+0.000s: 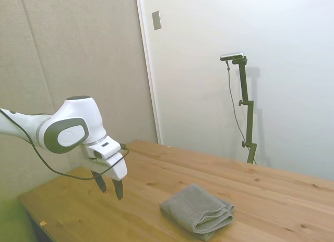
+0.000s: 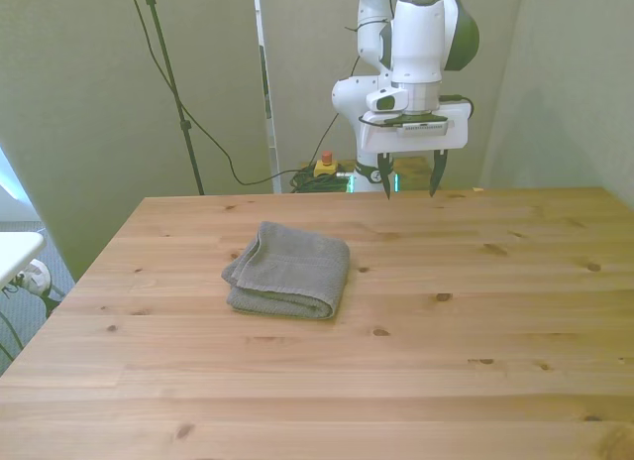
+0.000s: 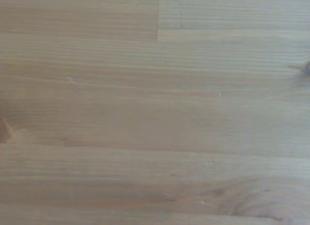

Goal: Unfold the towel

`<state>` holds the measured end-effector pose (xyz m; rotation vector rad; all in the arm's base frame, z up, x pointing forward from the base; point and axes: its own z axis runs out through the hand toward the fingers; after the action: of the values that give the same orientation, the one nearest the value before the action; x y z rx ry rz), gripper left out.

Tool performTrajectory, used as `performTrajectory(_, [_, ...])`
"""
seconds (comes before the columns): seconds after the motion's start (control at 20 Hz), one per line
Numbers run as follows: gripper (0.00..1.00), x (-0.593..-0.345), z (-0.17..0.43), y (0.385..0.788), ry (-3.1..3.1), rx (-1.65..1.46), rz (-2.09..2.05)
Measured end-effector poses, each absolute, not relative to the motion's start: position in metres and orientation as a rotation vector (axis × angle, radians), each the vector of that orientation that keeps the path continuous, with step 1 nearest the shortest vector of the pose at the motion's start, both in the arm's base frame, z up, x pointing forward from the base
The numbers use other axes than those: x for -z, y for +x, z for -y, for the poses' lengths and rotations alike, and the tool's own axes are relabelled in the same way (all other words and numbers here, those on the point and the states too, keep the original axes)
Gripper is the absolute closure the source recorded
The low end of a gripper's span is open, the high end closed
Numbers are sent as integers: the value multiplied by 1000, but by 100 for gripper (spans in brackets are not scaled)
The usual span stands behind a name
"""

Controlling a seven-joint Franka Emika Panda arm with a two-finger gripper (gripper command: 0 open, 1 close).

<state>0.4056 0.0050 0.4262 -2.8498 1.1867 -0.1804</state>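
Folded towel [image 2: 290, 269] lying mid-table [image 2: 475, 361], bare wood surrounding every edge, while the gripper [image 2: 408, 187] (fingers spread, holding nothing) is hovering above the far edge.

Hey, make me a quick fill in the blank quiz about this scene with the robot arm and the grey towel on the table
1. The grey towel lies ____ on the wooden table, not spread flat.
2. The hand hangs above the table with its fingers ____.
3. The hand is holding ____.
4. In the front view, the towel lies to the ____ of the hand.

Missing words: folded; open; nothing; left
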Motion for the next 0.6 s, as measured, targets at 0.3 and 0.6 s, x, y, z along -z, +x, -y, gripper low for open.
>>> performTrajectory(0.3, [0, -435, 29, 421, -2758, 181, -1308])
performTrajectory(0.6, [0, -457, 157, 434, -2619, 239, -1508])
